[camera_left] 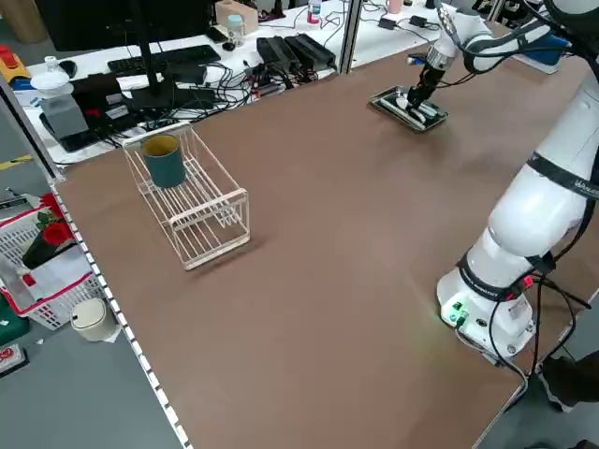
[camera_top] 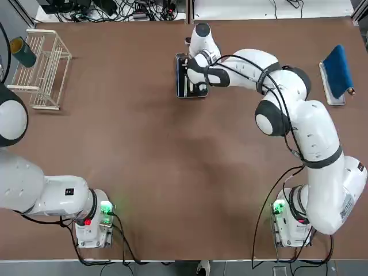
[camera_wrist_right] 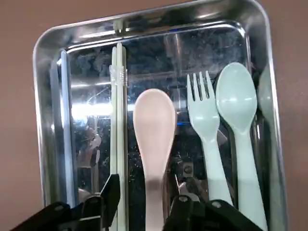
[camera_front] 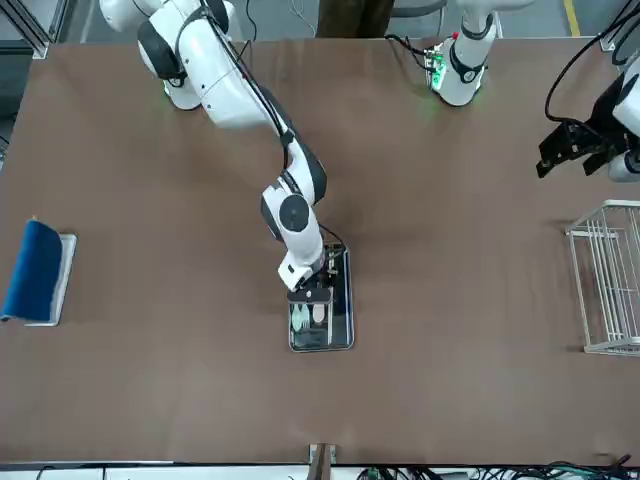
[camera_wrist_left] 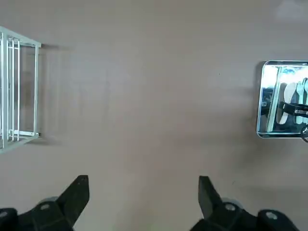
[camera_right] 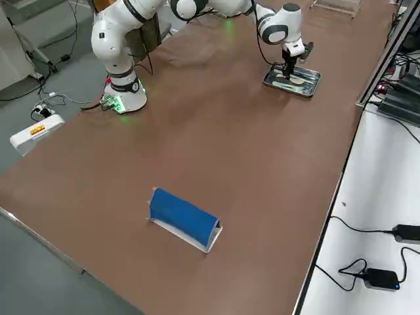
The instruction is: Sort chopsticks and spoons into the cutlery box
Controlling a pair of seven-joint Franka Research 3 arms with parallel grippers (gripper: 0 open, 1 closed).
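The cutlery box (camera_wrist_right: 42,57) is a shiny metal tray at the far middle of the table (camera_top: 181,92). In it lie the pale chopsticks (camera_wrist_right: 118,120), a cream-pink spoon (camera_wrist_right: 155,120), a pale green fork (camera_wrist_right: 204,115) and a pale green spoon (camera_wrist_right: 236,101). My right gripper (camera_wrist_right: 144,202) hangs low over the box (camera_front: 312,298), open, its fingers standing either side of the pink spoon's handle with a gap. My left gripper (camera_wrist_left: 143,192) is open and holds nothing, raised off at the table's left side (camera_front: 566,150).
A white wire rack (camera_top: 45,69) holding a green cup (camera_top: 23,52) stands at the far left. A blue-topped holder (camera_top: 336,72) lies at the far right. Cables and equipment run along the bench beyond the table's far edge.
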